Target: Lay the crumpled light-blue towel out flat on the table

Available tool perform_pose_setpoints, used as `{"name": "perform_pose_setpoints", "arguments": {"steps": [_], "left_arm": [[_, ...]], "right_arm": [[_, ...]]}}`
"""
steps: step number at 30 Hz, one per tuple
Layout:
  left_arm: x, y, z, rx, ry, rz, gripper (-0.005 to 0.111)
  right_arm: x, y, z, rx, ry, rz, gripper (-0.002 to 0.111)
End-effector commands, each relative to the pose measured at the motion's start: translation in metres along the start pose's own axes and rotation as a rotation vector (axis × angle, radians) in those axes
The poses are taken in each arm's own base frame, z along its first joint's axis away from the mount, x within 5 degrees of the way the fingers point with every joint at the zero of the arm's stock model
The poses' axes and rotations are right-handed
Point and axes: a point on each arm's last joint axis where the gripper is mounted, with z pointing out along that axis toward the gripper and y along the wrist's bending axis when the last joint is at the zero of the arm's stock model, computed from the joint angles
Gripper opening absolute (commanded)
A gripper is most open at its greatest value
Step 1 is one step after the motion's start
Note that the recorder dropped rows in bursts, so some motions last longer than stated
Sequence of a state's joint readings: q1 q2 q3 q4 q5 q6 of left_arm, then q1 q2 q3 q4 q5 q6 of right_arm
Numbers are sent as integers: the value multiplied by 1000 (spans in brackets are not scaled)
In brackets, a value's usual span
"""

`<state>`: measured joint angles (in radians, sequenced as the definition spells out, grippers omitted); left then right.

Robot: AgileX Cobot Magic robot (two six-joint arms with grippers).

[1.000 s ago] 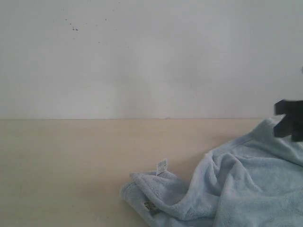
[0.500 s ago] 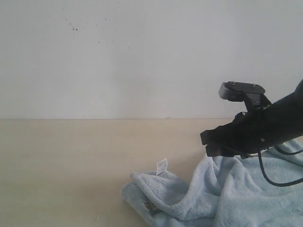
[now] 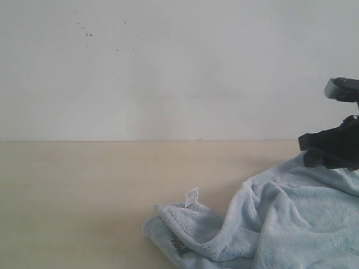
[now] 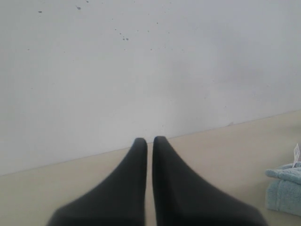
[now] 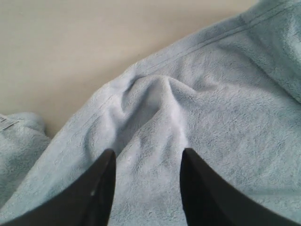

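Observation:
The pale-blue towel point(image 3: 280, 218) lies crumpled on the beige table point(image 3: 84, 190) at the front right, its small white tag point(image 3: 192, 196) sticking up at its left end. My right gripper point(image 3: 314, 150) hangs at the right edge just above the towel's back hem. In the right wrist view that gripper point(image 5: 146, 155) is open, its fingers either side of a raised fold of towel point(image 5: 160, 108) without closing on it. My left gripper point(image 4: 149, 140) is shut on nothing, above bare table, with a towel corner point(image 4: 284, 188) off to one side.
A white wall point(image 3: 168, 67) rises behind the table's back edge. The table's left half point(image 3: 67, 213) is bare beige surface.
The right arm reached left over the towel half a second ago and has since pulled back to the right edge. The towel lies much as before.

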<state>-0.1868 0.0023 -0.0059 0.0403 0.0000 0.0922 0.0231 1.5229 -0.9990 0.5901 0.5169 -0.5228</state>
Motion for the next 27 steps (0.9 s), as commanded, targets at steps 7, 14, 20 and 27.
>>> {"name": "perform_pose_setpoints", "arguments": {"steps": [7, 14, 20, 27], "left_arm": [[2, 0, 0, -2, 4, -27, 4], [-10, 4, -1, 5, -138, -725, 4], [-4, 2, 0, 5, -70, -822, 4], [10, 0, 27, -54, 132, -768, 4]], "right_arm": [[3, 5, -5, -48, 31, 30, 42], [1, 4, -5, -35, 9, 30, 42], [-1, 2, -5, -18, -19, 29, 42], [-6, -1, -4, 12, -65, 1, 42]]}}
